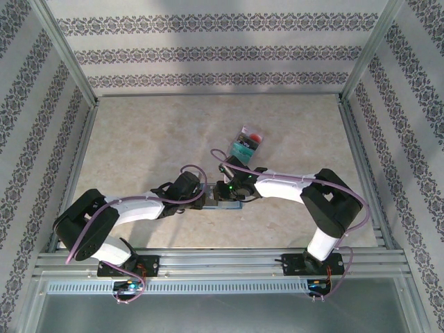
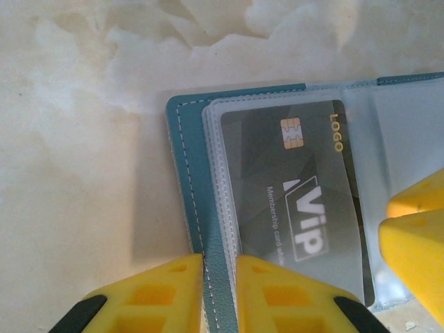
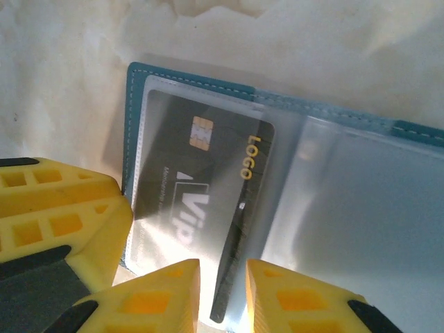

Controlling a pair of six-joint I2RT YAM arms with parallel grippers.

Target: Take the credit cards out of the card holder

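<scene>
The card holder (image 2: 187, 159) lies open on the table, a blue-grey cover with clear sleeves. A dark grey VIP credit card (image 2: 298, 201) sits in the top left sleeve. My left gripper (image 2: 219, 267) is closing on the holder's left cover edge, one yellow finger on each side. My right gripper (image 3: 223, 274) stands narrowly open, and the dark card's (image 3: 187, 180) right edge runs down between its fingers without touching them. From above, both grippers (image 1: 207, 198) (image 1: 230, 193) meet over the holder (image 1: 222, 204) at the table's near middle. More credit cards (image 1: 246, 142), teal and red, lie in a small pile farther back.
The left gripper's yellow finger (image 3: 62, 215) rests against the holder's left edge (image 3: 133, 125). The right gripper's finger (image 2: 416, 236) is over the right panel. Metal frame rails (image 1: 222, 258) run along the near edge, and patterned walls close in the other sides.
</scene>
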